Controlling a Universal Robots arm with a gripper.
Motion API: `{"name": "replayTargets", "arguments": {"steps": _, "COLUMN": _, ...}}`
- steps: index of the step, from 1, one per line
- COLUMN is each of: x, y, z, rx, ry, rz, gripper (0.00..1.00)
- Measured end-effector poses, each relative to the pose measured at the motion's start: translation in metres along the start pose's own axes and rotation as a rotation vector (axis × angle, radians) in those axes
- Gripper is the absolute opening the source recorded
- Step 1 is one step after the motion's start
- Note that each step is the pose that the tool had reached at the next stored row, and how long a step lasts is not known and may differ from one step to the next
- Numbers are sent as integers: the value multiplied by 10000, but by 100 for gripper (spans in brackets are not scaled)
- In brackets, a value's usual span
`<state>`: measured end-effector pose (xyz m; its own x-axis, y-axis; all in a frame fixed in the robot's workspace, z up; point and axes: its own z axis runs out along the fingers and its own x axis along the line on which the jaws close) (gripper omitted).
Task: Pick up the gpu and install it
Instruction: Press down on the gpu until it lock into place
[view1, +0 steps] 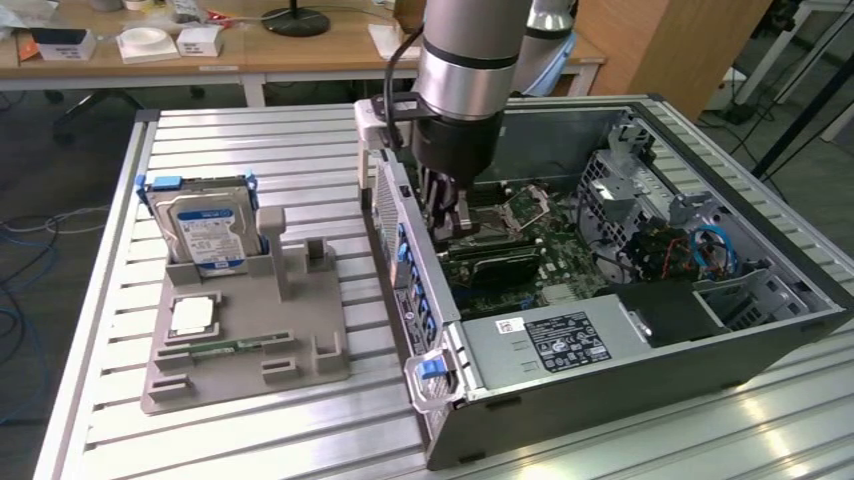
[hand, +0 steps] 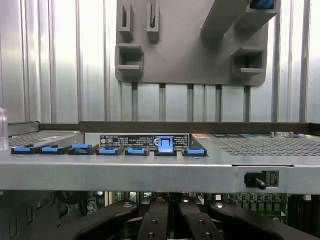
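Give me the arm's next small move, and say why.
Probably ease straight down a little to seat the card: the claw is shut right at the gpu, which stands low over the motherboard inside the case.

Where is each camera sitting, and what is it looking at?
Exterior view: off the arm, above the slatted table, looking down at the open computer case and grey holder; the arm reaches into the case, its gripper by the gpu.
Wrist view: on the wrist, looking past the shut gripper over the case's edge.
Shared: case, holder, table.
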<state>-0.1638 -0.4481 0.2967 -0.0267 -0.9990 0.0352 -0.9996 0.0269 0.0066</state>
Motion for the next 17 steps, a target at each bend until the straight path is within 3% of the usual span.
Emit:
{"name": "replayTargets", "arguments": {"steps": 5, "x": 19, "y": 5, "z": -138, "rx": 3, "ry": 11, "rz": 0, "gripper": 11}}
{"name": "replayTargets", "arguments": {"steps": 8, "x": 40, "y": 45, "z": -121, "rx": 10, "ry": 16, "rz": 0, "gripper": 11}}
{"name": "replayTargets", "arguments": {"steps": 14, "x": 79, "y": 42, "z": -13, "rx": 22, "ry": 23, "rz": -4, "gripper": 11}}
{"name": "replayTargets", "arguments": {"steps": 17, "x": 80, "y": 45, "z": -8, "rx": 22, "ry": 18, "rz": 2, "gripper": 11}}
